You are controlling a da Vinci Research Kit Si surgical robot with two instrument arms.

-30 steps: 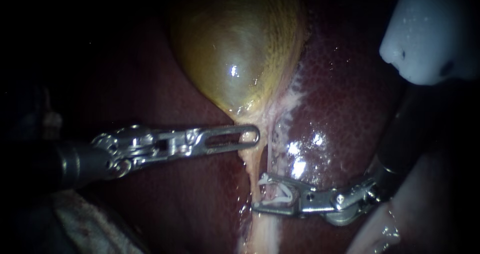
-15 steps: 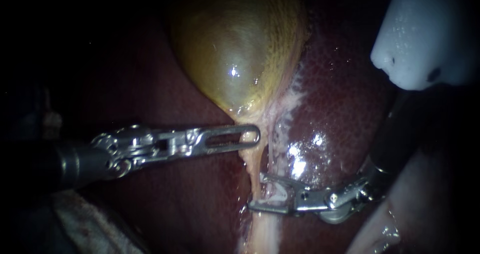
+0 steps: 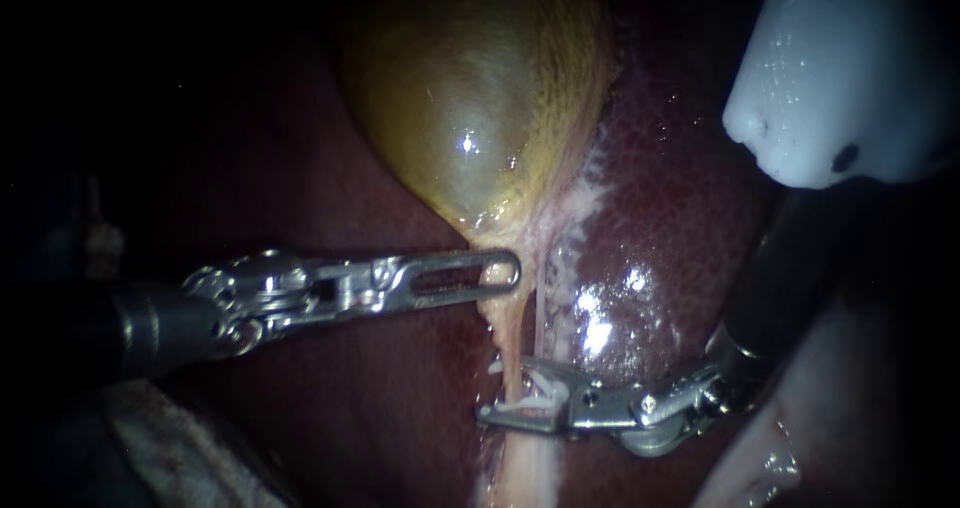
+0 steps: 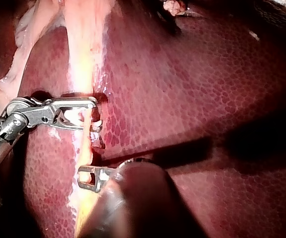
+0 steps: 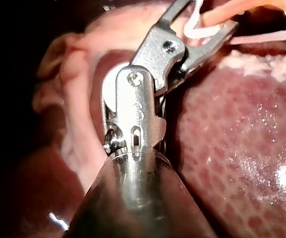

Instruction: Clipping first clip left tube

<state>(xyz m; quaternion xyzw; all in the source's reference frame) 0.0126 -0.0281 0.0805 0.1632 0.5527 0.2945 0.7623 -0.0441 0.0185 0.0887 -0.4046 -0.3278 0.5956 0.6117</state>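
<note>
The hand of the right instrument [image 3: 500,392] holds a small white clip [image 3: 535,398]. Its two jaws stand a little apart, and both press on the clip from two sides. The left tube [image 3: 511,340] runs right through the hand, inside the bent clip. The tube is pale yellow, soft and flat like a ribbon. Just beside it, on the hand's wrist side, a thin pink strand [image 3: 541,318] comes down to the upper jaw.

Under the hand and all around it lies the liver [image 3: 660,228]. It is dark red and wet, and it shines and has tiny dots all over. Nothing of the room shows, because past the liver there is only some pale tissue and the rest is black.

The hand lies almost flat over the liver. It is shiny metal with little round pins. Behind it, the dark shaft goes up and away.

Farther up the tube from the hand is the tip of the left instrument [image 3: 505,268]. It is a flat silver bar with a long slot, and it lies level against the tube. I cannot tell whether it grips anything.

Beyond that tip the tube widens into the gallbladder [image 3: 470,98], a smooth, round, yellow-green bag. High above the right shaft hangs a pale white lump [image 3: 840,78] with wet specks on it.
</note>
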